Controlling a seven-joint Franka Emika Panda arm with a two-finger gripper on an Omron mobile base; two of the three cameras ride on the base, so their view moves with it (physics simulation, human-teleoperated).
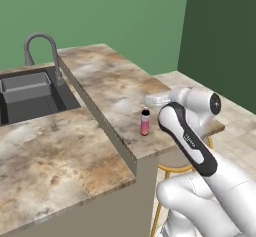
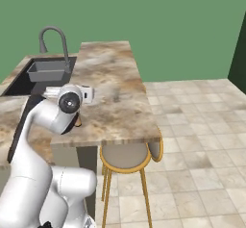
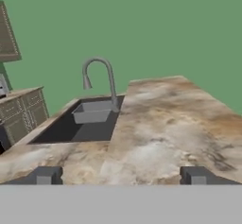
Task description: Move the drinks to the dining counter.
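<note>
Pink bottle with a black cap stands upright on the dining bench, its long axis vertical and its cap pointing straight up. It sits near the front end of the long beige-brown marbled slab, on the part that overhangs a round gold-framed stool. In the left base view the bottle is just beside the white arm's hand, to the left of the dark-striped forearm, with a small gap between them, so nothing is gripping it. The pincer has its two dark finger tips set wide apart with nothing between them. In the hand view they rise at the bottom, one far to each side, with bare marbled stone showing between them; the camera looks along the slab toward the far end, and the bottle does not appear ahead of the tips. In the right base view the arm's round dark-faced joint covers the spot where the bottle stands, and a sliver of dark shape shows below it that I cannot identify. Left of the slab, a lower marbled bench holds a dark sink with a grey curved faucet
</note>
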